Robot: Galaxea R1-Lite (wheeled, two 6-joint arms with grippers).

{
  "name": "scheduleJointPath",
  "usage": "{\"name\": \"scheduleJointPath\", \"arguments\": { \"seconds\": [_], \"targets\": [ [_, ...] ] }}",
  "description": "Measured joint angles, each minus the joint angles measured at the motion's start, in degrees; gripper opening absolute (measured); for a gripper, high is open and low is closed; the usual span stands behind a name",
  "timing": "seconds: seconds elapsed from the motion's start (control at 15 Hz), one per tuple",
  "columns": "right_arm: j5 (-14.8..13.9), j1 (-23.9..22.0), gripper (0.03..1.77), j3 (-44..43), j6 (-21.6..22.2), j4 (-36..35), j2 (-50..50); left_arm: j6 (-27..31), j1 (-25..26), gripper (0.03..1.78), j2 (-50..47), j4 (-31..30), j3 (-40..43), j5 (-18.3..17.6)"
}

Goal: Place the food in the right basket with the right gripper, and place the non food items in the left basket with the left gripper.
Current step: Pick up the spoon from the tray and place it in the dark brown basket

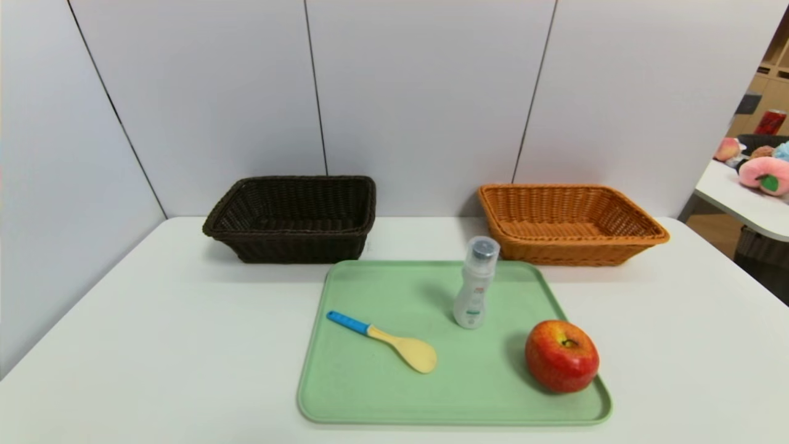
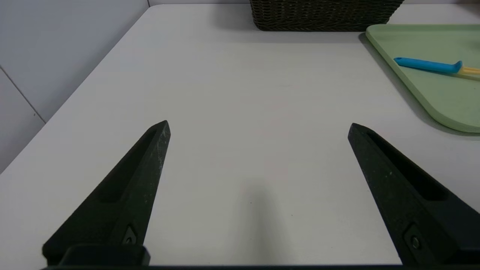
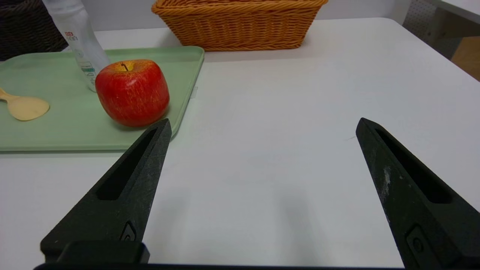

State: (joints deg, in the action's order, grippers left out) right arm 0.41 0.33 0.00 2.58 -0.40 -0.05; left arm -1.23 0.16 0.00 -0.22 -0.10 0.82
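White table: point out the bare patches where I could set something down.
Bare: the white table left of the green tray, before the dark basket; also the strip right of the tray, before the orange basket. On the tray, the front-left corner is free. Crowded: its right half, with bottle and apple.

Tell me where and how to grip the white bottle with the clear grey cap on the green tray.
Best gripped by the narrowed waist of the white plastic bottle, one finger on each side, probably approached from above by the open black left gripper. It stands upright, its body pinches in there, and the red apple sits apart from it.
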Motion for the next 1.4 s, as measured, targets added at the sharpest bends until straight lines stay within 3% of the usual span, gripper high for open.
{"name": "scheduleJointPath", "arguments": {
  "seconds": [0.53, 0.73, 1.07, 1.4],
  "targets": [
    [0.1, 0.0, 1.7, -0.3, 0.3, -0.9, 0.0, -1.3, 0.0, 1.69, 0.0, 0.0, 0.0, 0.6],
    [2.7, 0.0, 1.7, -5.1, 2.8, 1.6, 0.0, 0.3, 0.0, 1.69, 0.0, 0.4, -1.4, -0.7],
    [4.3, 0.0, 1.7, -11.5, 3.4, 7.7, 2.2, 0.3, -0.1, 1.69, 2.7, 7.1, -9.3, -3.7],
    [3.8, 1.6, 1.7, -21.0, 5.2, 7.8, 14.8, 0.2, -0.3, 1.69, 15.6, 12.6, -21.5, -4.6]
  ]
}}
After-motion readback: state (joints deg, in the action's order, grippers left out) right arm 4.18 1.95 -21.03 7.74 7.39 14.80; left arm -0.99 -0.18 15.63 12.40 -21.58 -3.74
